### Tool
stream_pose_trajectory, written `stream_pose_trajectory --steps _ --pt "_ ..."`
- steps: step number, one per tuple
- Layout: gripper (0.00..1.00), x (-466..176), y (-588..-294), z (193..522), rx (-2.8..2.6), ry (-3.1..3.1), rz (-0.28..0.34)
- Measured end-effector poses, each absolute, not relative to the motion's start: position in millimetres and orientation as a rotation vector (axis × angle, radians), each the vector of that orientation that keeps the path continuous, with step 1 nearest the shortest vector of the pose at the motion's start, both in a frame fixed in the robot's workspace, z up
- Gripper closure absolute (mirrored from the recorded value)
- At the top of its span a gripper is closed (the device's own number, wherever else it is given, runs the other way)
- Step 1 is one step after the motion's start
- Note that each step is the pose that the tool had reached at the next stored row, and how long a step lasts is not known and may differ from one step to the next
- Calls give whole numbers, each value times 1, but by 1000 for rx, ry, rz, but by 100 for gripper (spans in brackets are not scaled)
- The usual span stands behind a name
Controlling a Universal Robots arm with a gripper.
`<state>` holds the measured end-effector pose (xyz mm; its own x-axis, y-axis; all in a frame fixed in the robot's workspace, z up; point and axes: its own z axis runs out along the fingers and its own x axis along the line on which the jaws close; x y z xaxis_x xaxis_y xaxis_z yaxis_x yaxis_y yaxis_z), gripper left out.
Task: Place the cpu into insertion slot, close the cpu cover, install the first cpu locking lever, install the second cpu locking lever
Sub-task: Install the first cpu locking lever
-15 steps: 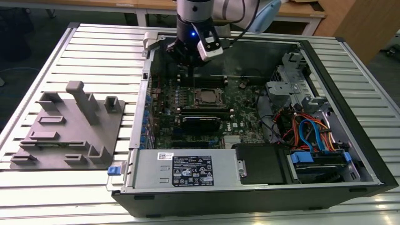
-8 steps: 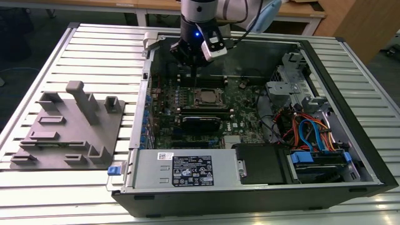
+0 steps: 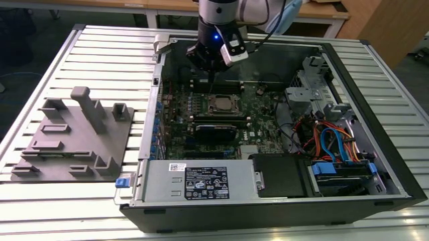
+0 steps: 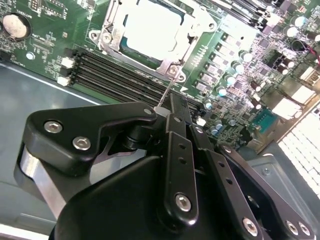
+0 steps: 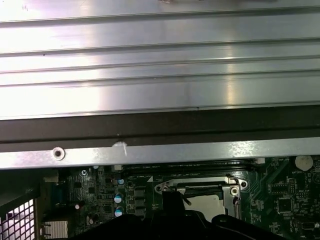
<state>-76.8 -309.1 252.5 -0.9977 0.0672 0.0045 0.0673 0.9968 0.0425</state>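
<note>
On the ribbed silver metal surface (image 3: 80, 201) lies one open black computer case (image 3: 395, 165). At its near edge sits one grey power-supply box (image 3: 194, 181); to the exterior view's left, one grey plastic fixture tray (image 3: 74, 135) rests on the surface apart from the case. Farther in, on the green circuit board (image 3: 178, 133), the flat square silver-grey cpu (image 4: 150, 27) sits in the one square insertion slot (image 3: 221, 104), framed by the thin silver cpu cover (image 4: 112, 27). Four long black memory slots (image 4: 115, 75) run just beside it. One arm reaches down at the far side, its black claw (image 4: 172, 112) above the socket's corner, pinched shut on a thin metal locking lever (image 4: 166, 92).
</note>
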Motion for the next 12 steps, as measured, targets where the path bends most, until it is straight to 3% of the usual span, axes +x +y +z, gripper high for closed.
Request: stream_pose_trajectory --steps 12 --pt "90 -66 -309 250 -106 -3136 -67"
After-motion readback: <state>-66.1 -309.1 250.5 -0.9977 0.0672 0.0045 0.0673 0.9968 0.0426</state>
